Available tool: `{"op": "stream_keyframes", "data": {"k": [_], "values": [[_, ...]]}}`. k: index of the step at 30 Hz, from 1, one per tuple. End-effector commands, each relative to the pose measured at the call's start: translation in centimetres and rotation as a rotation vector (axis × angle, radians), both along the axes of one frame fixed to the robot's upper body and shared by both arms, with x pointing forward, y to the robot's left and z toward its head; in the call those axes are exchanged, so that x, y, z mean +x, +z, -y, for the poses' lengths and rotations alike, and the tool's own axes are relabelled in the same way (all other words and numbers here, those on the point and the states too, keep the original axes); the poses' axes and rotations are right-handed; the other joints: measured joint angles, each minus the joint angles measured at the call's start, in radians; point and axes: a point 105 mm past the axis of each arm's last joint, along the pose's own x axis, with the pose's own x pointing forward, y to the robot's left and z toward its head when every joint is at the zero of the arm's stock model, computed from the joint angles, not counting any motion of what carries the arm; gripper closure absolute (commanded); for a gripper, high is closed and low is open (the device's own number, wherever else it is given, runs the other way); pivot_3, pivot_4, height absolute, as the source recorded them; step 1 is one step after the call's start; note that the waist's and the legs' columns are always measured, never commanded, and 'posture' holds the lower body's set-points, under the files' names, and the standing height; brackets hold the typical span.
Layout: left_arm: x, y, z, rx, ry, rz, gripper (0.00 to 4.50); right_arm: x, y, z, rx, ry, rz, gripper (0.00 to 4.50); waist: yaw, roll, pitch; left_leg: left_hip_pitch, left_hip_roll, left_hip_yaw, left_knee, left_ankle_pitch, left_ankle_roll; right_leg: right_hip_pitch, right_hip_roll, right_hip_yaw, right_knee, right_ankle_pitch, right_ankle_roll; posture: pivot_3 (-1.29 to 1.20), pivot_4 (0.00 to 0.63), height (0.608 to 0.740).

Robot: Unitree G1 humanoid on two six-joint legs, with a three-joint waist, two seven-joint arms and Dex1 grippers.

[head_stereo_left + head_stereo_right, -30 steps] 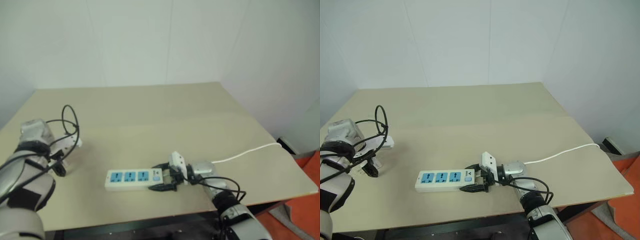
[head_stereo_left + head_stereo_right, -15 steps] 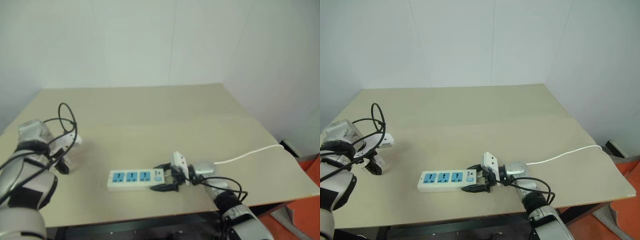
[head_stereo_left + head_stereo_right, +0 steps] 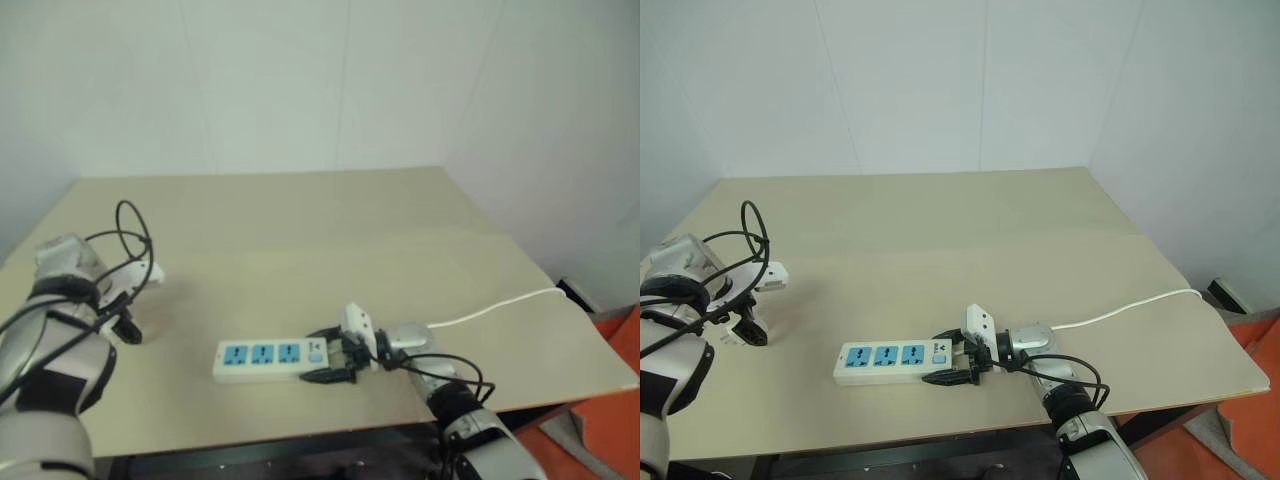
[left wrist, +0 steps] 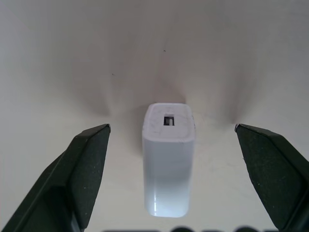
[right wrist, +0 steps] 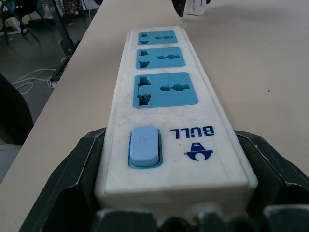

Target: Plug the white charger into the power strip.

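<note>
The white charger (image 4: 168, 159) lies flat on the table, its port end facing away. My left gripper (image 4: 172, 127) points down over it, open, one black finger (image 4: 72, 179) on each side and neither touching it. In the right eye view that gripper (image 3: 740, 330) hangs at the table's left side. The power strip (image 3: 890, 357), a white bar with three blue socket faces, lies near the front edge. My right gripper (image 3: 955, 362) is shut on its switch end, fingers (image 5: 72, 179) pressed against both long sides of the power strip (image 5: 166, 101).
The strip's thin white cord (image 3: 1125, 308) runs off the table's right edge. The beige table (image 3: 940, 230) stands against white walls, with bare room between the charger and the strip. Black cables (image 3: 750, 235) loop above my left wrist.
My left wrist has turned slightly over the charger. The right gripper keeps its hold on the strip, which has not moved. The head camera has shifted a little.
</note>
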Motion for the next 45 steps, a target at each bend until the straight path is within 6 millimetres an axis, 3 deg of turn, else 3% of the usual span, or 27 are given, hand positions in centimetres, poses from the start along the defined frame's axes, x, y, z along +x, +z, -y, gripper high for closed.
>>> {"op": "stream_keyframes", "data": {"k": [1, 9, 10, 15, 18, 23, 26, 30, 33, 36, 39, 45], "values": [[0.4, 0.4, -0.1, -0.004, -0.006, 0.044, 0.80, -0.5, -0.9, -0.2, -0.024, 0.011, -0.035, 1.08, 0.000, 0.000, 0.000, 0.000, 0.000, 0.000, 0.000, 0.000, 0.000, 0.000, 0.000, 0.000, 0.000, 0.000, 0.000, 0.00, 0.150, 0.740], [0.4, 0.1, 0.2, -0.020, -0.023, 0.041, 3.35, -0.6, -1.0, -0.2, -0.024, 0.011, -0.037, 1.08, 0.000, 0.000, 0.000, 0.000, 0.000, 0.000, 0.000, 0.000, 0.000, 0.000, 0.000, 0.000, 0.000, 0.000, 0.000, 0.00, 0.150, 0.740], [0.3, 0.1, 0.2, -0.026, -0.024, 0.035, 3.49, -0.6, -1.0, -0.2, -0.023, 0.010, -0.037, 1.08, 0.000, 0.000, 0.000, 0.000, 0.000, 0.000, 0.000, 0.000, 0.000, 0.000, 0.000, 0.000, 0.000, 0.000, 0.000, 0.00, 0.150, 0.740], [0.2, 0.5, 0.4, -0.048, -0.050, 0.026, 3.49, -0.5, -1.0, -0.2, -0.025, 0.005, -0.037, 1.08, 0.000, 0.000, 0.000, 0.000, 0.000, 0.000, 0.000, 0.000, 0.000, 0.000, 0.000, 0.000, 0.000, 0.000, 0.000, 0.00, 0.150, 0.740], [1.0, 2.1, 1.1, -0.092, -0.080, 0.098, 3.49, -0.5, -1.0, -0.3, -0.024, 0.009, -0.039, 1.08, 0.000, 0.000, 0.000, 0.000, 0.000, 0.000, 0.000, 0.000, 0.000, 0.000, 0.000, 0.000, 0.000, 0.000, 0.000, 0.00, 0.150, 0.740], [4.0, 7.8, 5.2, -0.335, -0.220, 0.407, 3.49, -0.6, -1.1, -0.4, -0.026, 0.021, -0.041, 1.08, 0.004, -0.001, 0.000, -0.001, 0.000, 0.000, 0.000, 0.000, 0.000, 0.000, 0.000, 0.000, 0.000, 0.000, 0.000, 0.00, 0.150, 0.740], [5.6, 12.4, 8.2, -0.572, -0.318, 0.739, 3.49, -0.5, -1.0, -0.6, -0.028, 0.033, -0.040, 1.08, 0.001, -0.002, 0.000, 0.000, 0.000, 0.000, 0.000, 0.000, 0.000, 0.000, 0.000, 0.001, 0.000, 0.000, 0.001, 0.00, 0.150, 0.740], [5.8, 16.1, 10.7, -0.781, -0.369, 1.049, 3.49, -0.5, -1.1, -0.7, -0.034, 0.042, -0.044, 1.08, -0.007, -0.001, 0.000, 0.001, 0.000, 0.001, 0.000, 0.000, 0.000, 0.000, 0.000, 0.001, 0.000, 0.001, 0.001, 0.00, 0.150, 0.740], [5.0, 16.5, 12.9, -0.865, -0.387, 1.133, 3.49, -0.5, -1.3, -0.8, -0.043, 0.047, -0.044, 1.08, -0.017, -0.001, 0.000, 0.002, 0.000, 0.001, 0.000, 0.000, 0.000, 0.002, 0.000, 0.003, 0.000, 0.001, 0.002, 0.00, 0.150, 0.740], [3.2, 16.2, 15.0, -1.037, -0.418, 1.045, 3.49, -0.5, -1.5, -0.8, -0.049, 0.050, -0.045, 1.08, -0.021, -0.001, 0.000, 0.001, 0.000, 0.001, 0.002, 0.000, 0.000, 0.002, 0.000, 0.003, 0.000, 0.002, 0.003, 0.00, 0.150, 0.740], [0.9, 15.2, 17.0, -1.127, -0.519, 1.007, 3.49, -0.4, -1.7, -0.9, -0.058, 0.053, -0.047, 1.08, -0.025, -0.001, 0.000, 0.002, 0.000, 0.002, 0.002, 0.000, 0.000, 0.002, 0.000, 0.004, 0.000, 0.002, 0.003, 0.00, 0.150, 0.740], [-1.5, 12.5, 19.0, -1.261, -0.522, 1.007, 3.49, -0.4, -1.8, -1.0, -0.063, 0.057, -0.049, 1.08, -0.025, -0.001, 0.000, 0.016, 0.000, 0.003, 0.001, 0.000, 0.000, 0.015, 0.000, 0.005, -0.003, 0.002, 0.003, 0.00, 0.150, 0.740]]}}
